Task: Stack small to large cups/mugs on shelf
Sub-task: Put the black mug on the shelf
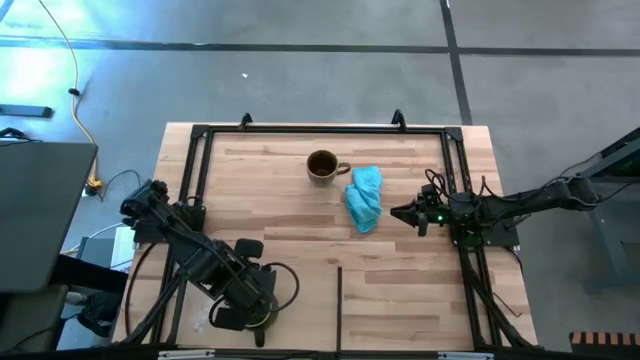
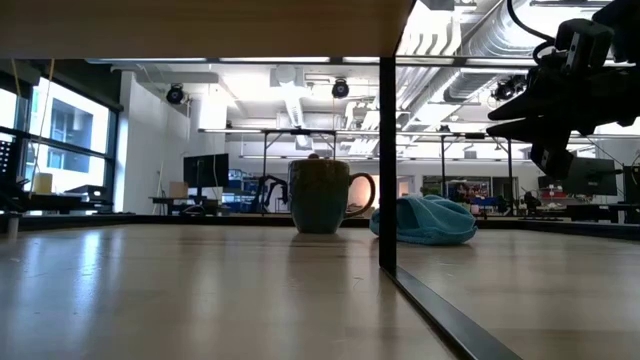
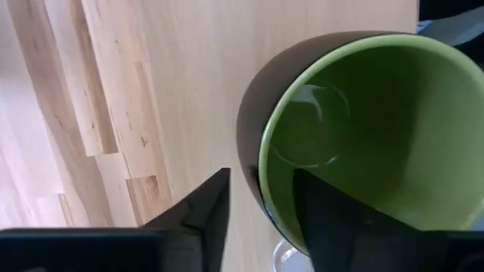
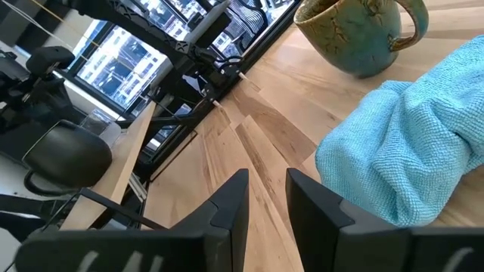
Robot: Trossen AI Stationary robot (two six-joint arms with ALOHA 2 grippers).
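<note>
A green mug [image 3: 363, 143], dark outside, stands upright on the pale wooden shelf [image 1: 310, 300] at the table's near left. My left gripper [image 3: 261, 193] points down over the mug's rim, open. One finger is inside the mug and one outside, and both look clear of the wall. A faint clear ring [image 3: 306, 125] lies at the mug's bottom; I cannot tell if it is the clear cup. The brown mug [image 1: 322, 166] stands at the far middle, handle toward the right. My right gripper [image 1: 405, 213] hovers open with nothing between its fingers, just right of the cloth.
A light-blue cloth [image 1: 364, 197] lies bunched between the brown mug and my right gripper. Black frame rails [image 1: 200, 135] border the table. A dark upright post [image 2: 386, 150] carries the shelf, whose underside [image 2: 200, 25] shows overhead in the low view.
</note>
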